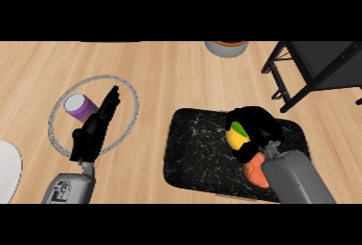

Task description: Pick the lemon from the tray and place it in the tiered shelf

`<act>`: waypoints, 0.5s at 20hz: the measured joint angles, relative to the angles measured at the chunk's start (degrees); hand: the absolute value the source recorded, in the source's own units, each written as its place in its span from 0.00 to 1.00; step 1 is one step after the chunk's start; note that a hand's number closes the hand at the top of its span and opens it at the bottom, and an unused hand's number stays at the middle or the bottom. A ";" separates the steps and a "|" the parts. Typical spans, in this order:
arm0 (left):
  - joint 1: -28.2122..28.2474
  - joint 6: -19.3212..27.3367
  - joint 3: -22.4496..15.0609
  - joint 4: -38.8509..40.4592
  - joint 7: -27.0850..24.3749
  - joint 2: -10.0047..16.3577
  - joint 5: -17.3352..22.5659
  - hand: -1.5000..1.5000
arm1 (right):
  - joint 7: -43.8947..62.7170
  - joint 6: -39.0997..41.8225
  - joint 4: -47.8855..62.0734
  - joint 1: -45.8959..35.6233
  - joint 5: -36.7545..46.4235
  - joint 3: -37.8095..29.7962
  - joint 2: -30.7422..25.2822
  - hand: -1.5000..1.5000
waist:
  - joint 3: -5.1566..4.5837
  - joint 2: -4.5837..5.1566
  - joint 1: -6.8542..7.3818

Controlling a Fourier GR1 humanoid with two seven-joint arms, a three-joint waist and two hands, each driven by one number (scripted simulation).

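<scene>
Black right hand (259, 123) curls round the smooth yellow lemon (234, 137) at the right side of a black speckled tray (198, 148). Left hand (95, 130) rests with fingers straight. The dark-framed tiered shelf (320, 67) stands upper right.

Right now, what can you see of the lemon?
The lemon shows as a smooth yellow patch with a green spot on top, mostly hidden by the right hand, whose black fingers curl round it. It is over the right part of the black speckled tray; whether it touches the tray cannot be told.
</scene>
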 measured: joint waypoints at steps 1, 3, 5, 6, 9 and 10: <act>0.02 -0.20 0.15 0.03 -0.03 0.12 0.00 0.50 | -0.79 -0.57 0.60 -0.19 0.43 -0.29 0.13 1.00 | -0.01 -0.01 0.02; -0.25 -0.40 0.45 0.09 0.04 0.17 0.02 0.50 | -1.10 -0.90 -0.51 0.79 0.93 -0.48 0.55 1.00 | -0.02 -0.02 0.00; 0.05 -0.75 0.91 -1.22 1.04 0.48 0.56 0.50 | 0.36 -0.25 -4.10 3.25 0.72 -0.84 0.63 1.00 | 0.00 -0.03 -0.13; -0.14 -0.37 0.90 -0.63 0.72 0.29 0.22 0.50 | 1.24 -0.25 -6.62 5.41 0.80 -0.74 0.55 1.00 | 0.00 -0.04 -0.32; 0.99 -0.23 0.49 -0.94 -0.05 -0.15 0.02 0.50 | 3.93 -1.93 -12.44 11.80 1.71 -0.13 1.22 1.00 | -0.01 -0.10 -0.50; 0.20 -0.92 1.39 -0.01 -0.19 0.61 0.61 0.50 | 4.39 -2.03 -14.77 13.84 1.62 -0.07 1.12 1.00 | 0.00 -0.07 -0.61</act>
